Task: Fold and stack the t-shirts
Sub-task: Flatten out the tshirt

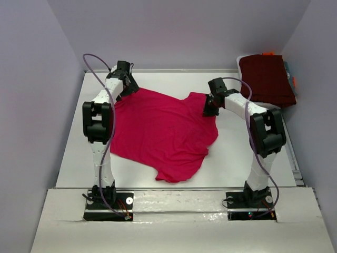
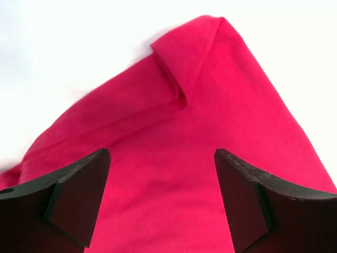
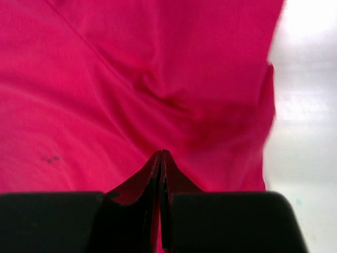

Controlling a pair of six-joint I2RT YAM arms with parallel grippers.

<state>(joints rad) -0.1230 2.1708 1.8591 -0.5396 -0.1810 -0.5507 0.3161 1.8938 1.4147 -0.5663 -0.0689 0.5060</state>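
The right gripper is shut and empty above the crimson t-shirt's far right part. The left gripper (image 2: 162, 157) is spread wide over the far left corner, apparently clear of it.

The spread t-shirt (image 1: 163, 134) is plain crimson-pink with no pattern, on a white surface (image 1: 239, 153). Right of the t-shirt a folded garment (image 1: 267, 79) is dark maroon, and farther from the t-shirt is an orange scrap (image 1: 268, 53). The left arm (image 1: 102, 158) and right arm (image 1: 258, 168) are white with black joints.
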